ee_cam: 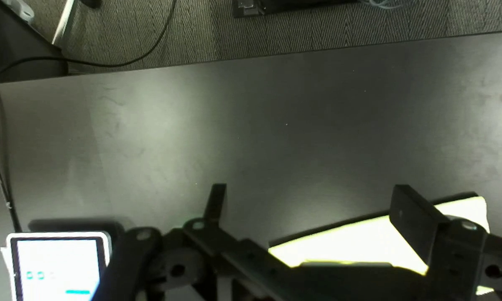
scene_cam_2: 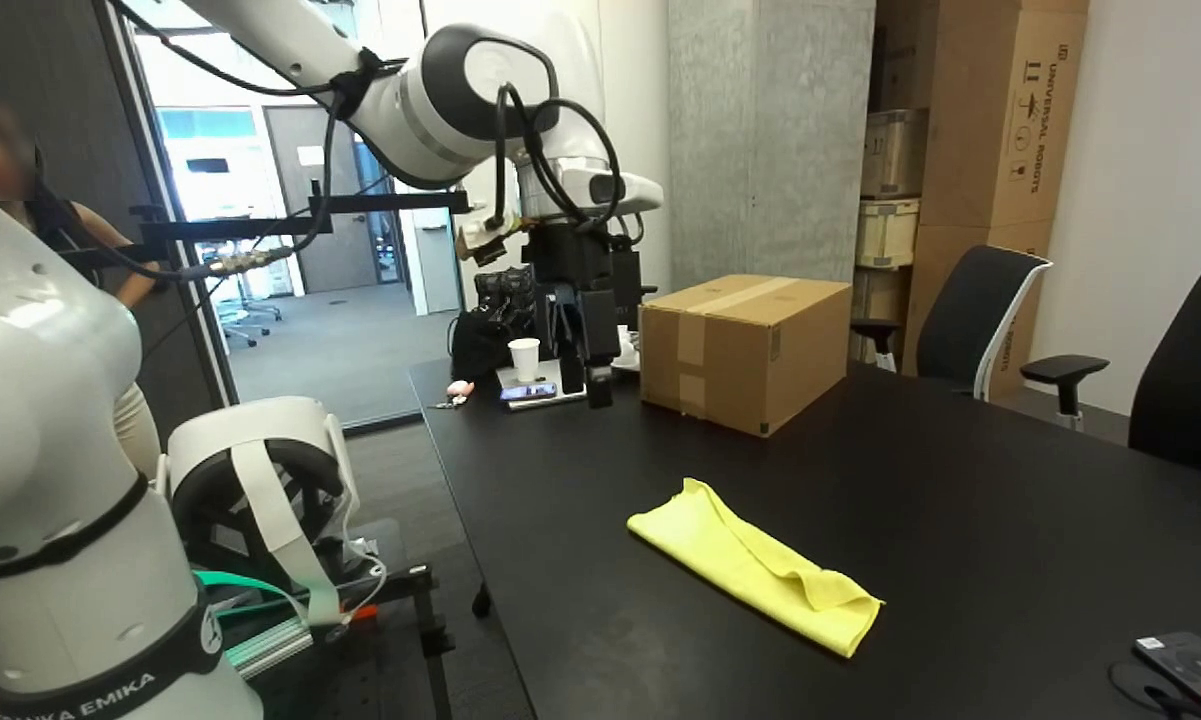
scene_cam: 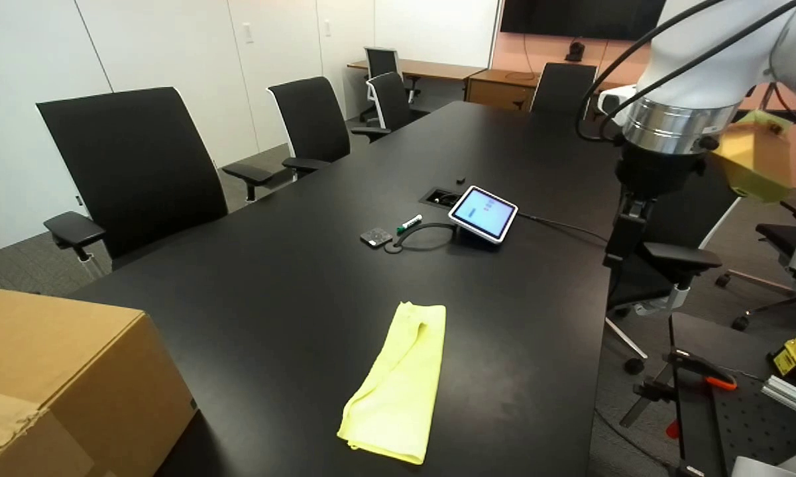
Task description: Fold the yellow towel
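Observation:
The yellow towel lies on the black table as a narrow lengthwise strip in both exterior views (scene_cam: 398, 391) (scene_cam_2: 750, 565). Layers overlap, and a loose, slightly crumpled edge runs along its top. In the wrist view the towel (ee_cam: 338, 240) looks overexposed and is partly hidden behind the gripper's right finger and body. My gripper (ee_cam: 309, 190) is open, with its two fingers wide apart and nothing between them. It hangs above the table, apart from the towel, pointing down in both exterior views (scene_cam: 613, 255) (scene_cam_2: 588, 385).
A cardboard box (scene_cam_2: 730, 345) stands on the table, also in an exterior view (scene_cam: 93, 377). A tablet (scene_cam: 484, 215) with a cable stands near a marker (scene_cam: 409, 223) and a small dark square (scene_cam: 376, 237). A remote (scene_cam_2: 1195, 665) lies near the middle of the table's width, and a cup (scene_cam_2: 525, 358) and phone (scene_cam_2: 528, 392) lie near a table edge.

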Robot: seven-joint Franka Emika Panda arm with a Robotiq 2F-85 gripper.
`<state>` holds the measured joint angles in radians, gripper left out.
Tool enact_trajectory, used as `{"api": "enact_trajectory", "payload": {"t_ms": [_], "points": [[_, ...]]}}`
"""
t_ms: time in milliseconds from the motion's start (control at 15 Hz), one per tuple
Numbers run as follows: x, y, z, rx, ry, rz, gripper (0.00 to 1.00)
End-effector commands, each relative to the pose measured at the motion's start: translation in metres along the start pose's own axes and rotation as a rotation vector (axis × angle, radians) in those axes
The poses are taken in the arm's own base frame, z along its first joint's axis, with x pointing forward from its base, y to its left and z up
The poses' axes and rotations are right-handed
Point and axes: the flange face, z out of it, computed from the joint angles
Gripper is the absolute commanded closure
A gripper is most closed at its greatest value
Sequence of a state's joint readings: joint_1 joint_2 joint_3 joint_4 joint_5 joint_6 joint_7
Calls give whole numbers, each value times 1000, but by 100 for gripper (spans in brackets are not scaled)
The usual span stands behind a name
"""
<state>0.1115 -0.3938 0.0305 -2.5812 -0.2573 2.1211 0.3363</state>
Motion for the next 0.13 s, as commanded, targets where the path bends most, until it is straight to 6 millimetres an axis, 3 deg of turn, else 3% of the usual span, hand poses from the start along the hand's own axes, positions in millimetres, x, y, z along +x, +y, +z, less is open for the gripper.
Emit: {"api": "enact_trajectory", "payload": {"t_ms": [0, 67], "points": [[-1, 0, 0, 1, 2, -2, 0], [-1, 0, 0, 1, 3, -3, 0]]}}
